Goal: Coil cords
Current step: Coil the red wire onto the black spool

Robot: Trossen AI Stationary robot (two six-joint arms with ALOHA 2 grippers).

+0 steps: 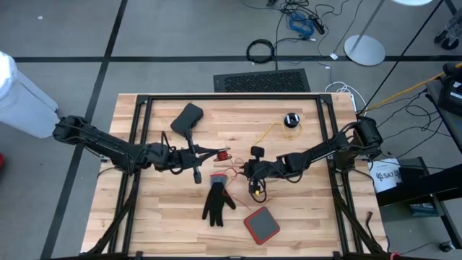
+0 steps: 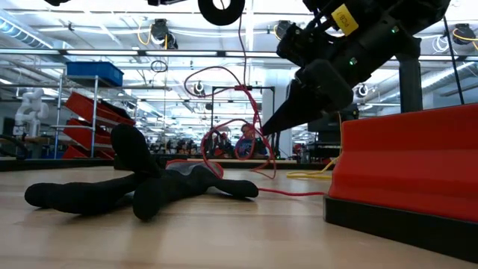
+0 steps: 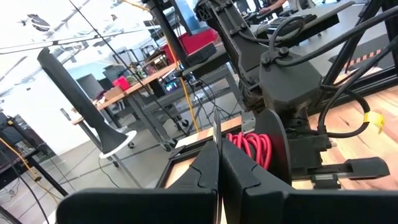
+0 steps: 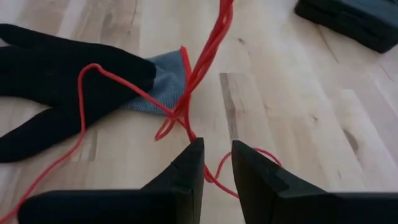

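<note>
The table (image 1: 162, 231) has open wood along its near edge at both corners and across the far left. The left gripper (image 1: 206, 154) sits just left of the table's middle, fingers pressed together, with a bunch of red cord (image 1: 222, 154) at its tips; whether it pinches the cord I cannot tell. The right gripper (image 4: 216, 144) is at the middle, tips low over the wood and only narrowly apart, with a strand of the red cord crossing the gap.

A black glove (image 1: 216, 204) lies just nearer the near edge, red strands trailing over its cuff. A red-sided box (image 1: 261, 225) sits near the near edge, right of the glove. A puck (image 1: 291, 120) with a yellow cord (image 1: 271, 131) lies toward the far edge, well apart, and a dark flat thing (image 1: 188, 118) lies far-left of the middle. A black frame rims the table.
</note>
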